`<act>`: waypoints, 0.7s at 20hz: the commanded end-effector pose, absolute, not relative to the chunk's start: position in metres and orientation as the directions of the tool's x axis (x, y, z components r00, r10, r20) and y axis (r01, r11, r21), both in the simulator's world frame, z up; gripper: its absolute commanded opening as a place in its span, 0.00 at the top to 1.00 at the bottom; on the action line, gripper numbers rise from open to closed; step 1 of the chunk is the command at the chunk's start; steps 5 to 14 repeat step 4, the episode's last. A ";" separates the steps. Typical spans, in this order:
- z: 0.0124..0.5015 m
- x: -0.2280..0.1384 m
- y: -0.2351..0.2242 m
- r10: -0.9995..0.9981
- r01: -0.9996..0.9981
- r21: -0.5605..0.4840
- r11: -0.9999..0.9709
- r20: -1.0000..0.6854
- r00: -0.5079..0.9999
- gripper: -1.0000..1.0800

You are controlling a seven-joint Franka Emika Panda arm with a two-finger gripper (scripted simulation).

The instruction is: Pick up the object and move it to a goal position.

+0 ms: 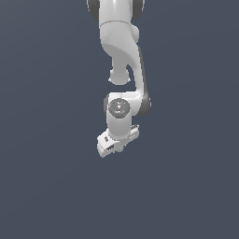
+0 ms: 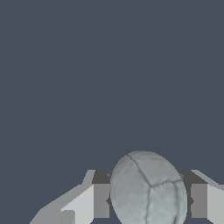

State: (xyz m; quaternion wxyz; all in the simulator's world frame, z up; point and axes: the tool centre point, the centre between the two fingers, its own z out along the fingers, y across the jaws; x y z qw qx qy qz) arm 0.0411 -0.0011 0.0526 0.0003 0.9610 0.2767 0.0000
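Note:
The object [image 2: 148, 188] is a pale grey-green ball with dark seam lines, and in the wrist view it fills the gap between the two fingers. My gripper [image 2: 149, 202] is shut on the ball, with one finger pad [image 2: 101, 201] against one side and the other pad against the opposite side. In the exterior view the white gripper [image 1: 116, 142] hangs below the arm's wrist over the dark floor, and the ball is hidden by the hand there. No goal marker shows in either view.
The white arm [image 1: 122, 42] reaches down from the exterior view's top centre. A plain dark blue-grey surface [image 1: 46, 186] lies all around, with nothing else on it in view.

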 end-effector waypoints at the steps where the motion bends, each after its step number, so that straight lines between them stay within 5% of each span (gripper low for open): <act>1: 0.056 0.044 -0.009 0.534 0.534 0.000 -0.846 0.000 0.846 1.00; 14: 0.057 0.045 -0.012 0.534 0.534 0.000 -0.846 0.000 0.846 1.00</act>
